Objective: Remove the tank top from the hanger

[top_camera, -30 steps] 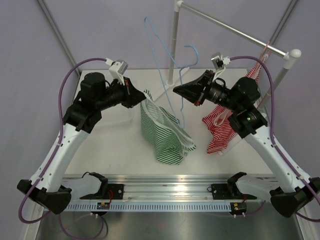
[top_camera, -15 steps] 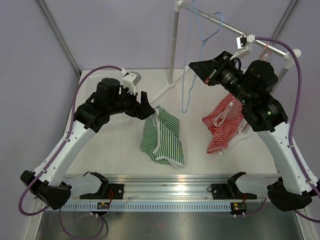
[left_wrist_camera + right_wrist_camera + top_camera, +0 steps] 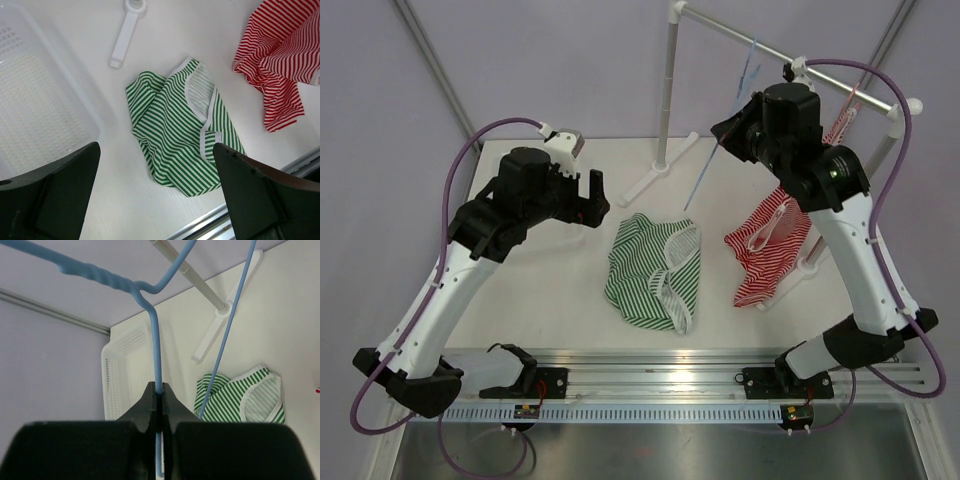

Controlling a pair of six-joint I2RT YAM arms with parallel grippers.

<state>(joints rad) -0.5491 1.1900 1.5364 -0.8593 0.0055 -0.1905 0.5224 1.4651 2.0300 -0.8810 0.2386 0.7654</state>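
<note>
left gripper (image 3: 155, 146) wide, aimed down at green tank top (image 3: 175, 130), right gripper (image 3: 159, 390) raised, clamping blue hanger (image 3: 155, 340)

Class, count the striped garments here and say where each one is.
2. The green tank top lies crumpled mid-table; the red garment hangs by the right post of the rack. None appears hidden.

Green-and-white striped tank top (image 3: 655, 272) has dropped flat from the left gripper (image 3: 155, 147), and the right gripper (image 3: 159, 392) has hoisted the blue wire hanger (image 3: 702, 178) higher.
</note>
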